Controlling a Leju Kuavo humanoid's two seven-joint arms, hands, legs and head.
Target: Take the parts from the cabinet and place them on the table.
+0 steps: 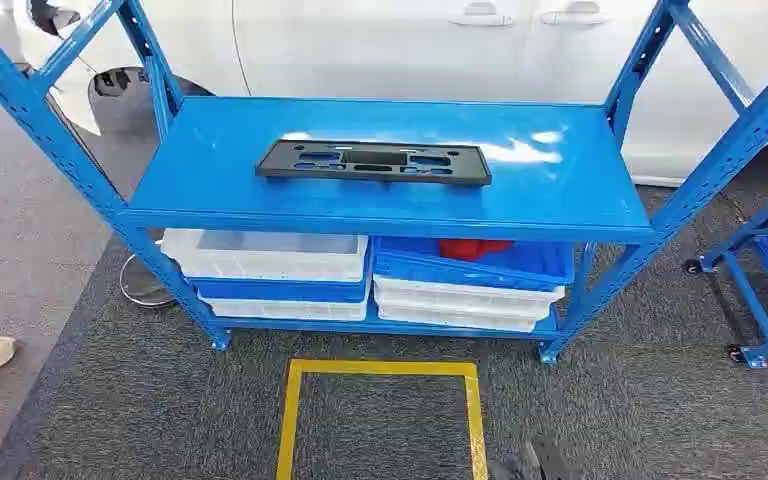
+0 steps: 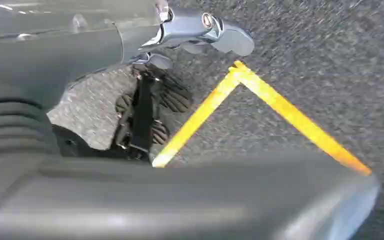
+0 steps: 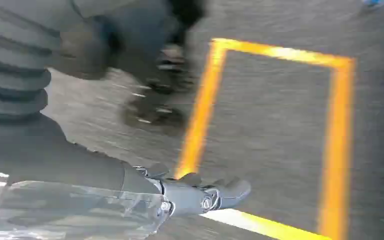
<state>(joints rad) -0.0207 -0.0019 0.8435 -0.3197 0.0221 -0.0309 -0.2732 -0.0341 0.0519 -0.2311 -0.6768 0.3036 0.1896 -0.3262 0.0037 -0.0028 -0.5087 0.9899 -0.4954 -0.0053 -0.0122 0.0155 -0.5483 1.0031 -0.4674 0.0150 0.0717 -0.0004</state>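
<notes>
Facing you: blue rack (image 1: 380, 205).
Part: black plate (image 1: 373, 162) flat on its top shelf.
Left hand (image 2: 200, 30): fingers extended, empty.
Right hand (image 3: 205, 195): extended, empty, over yellow tape (image 3: 270, 52).

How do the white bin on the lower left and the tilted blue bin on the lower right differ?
The white bin sits level and looks empty; the blue bin is tilted and holds something red. The white bin rests on a blue bin, the blue one on white bins. Both share the rack's lower shelf.
</notes>
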